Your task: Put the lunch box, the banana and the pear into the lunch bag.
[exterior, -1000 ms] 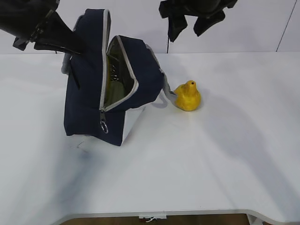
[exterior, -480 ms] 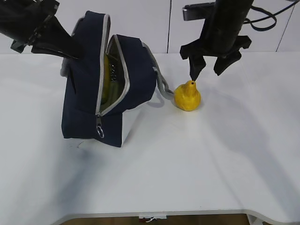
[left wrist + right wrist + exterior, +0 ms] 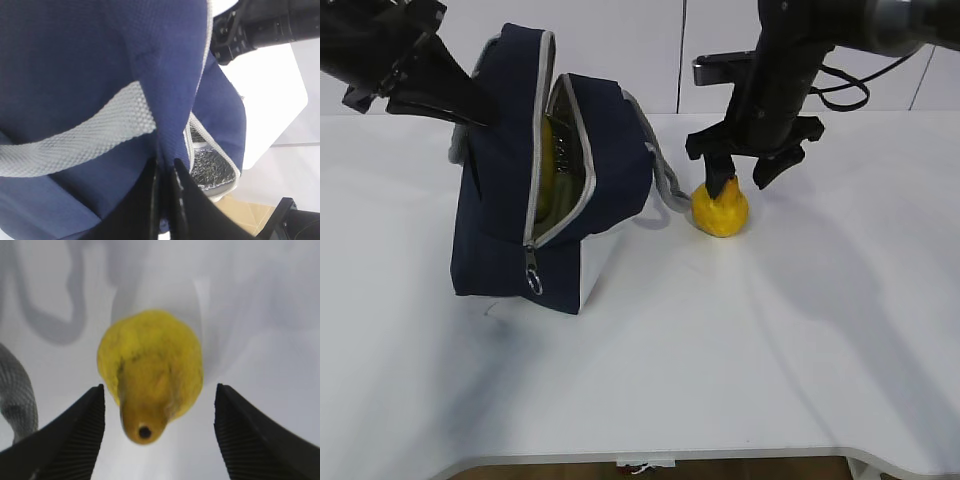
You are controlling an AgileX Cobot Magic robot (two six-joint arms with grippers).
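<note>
In the exterior view the large boxy navy-blue fabric lunch bag (image 3: pixel 555 190) with grey zipper strip stands on the white surface (image 3: pixel 740 350) at the left, its zipper parted so that the top gapes; inside the gap a strip of yellow, the long curved yellow banana (image 3: pixel 548 150), shows against the lining; the left tool (image 3: pixel 470 105) reaches in from the far left and meets the bag's far upper edge, its tips hidden against the fabric; to the right of the bag, just beside its grey webbing handle (image 3: pixel 665 185), sits the small squat yellow-orange pear (image 3: pixel 720 208) on the surface; the right tool (image 3: pixel 742 178) hangs directly above the pear, jaws spread, one tip down at the pear's top and the other on the pear's right.

In the left wrist view the left tool (image 3: pixel 165 190) is pressed together, pinching a fold of the navy fabric of the lunch bag (image 3: pixel 75 65) below a grey webbing strap (image 3: pixel 75 137); silvery lining (image 3: pixel 210 170) shows at the right.

In the right wrist view the pear (image 3: pixel 150 370) lies between the spread fingers (image 3: pixel 75 432) of the right tool (image 3: pixel 157 427), not touched by either; its stem end points toward the camera; a grey handle loop (image 3: pixel 17 390) shows at the left.
</note>
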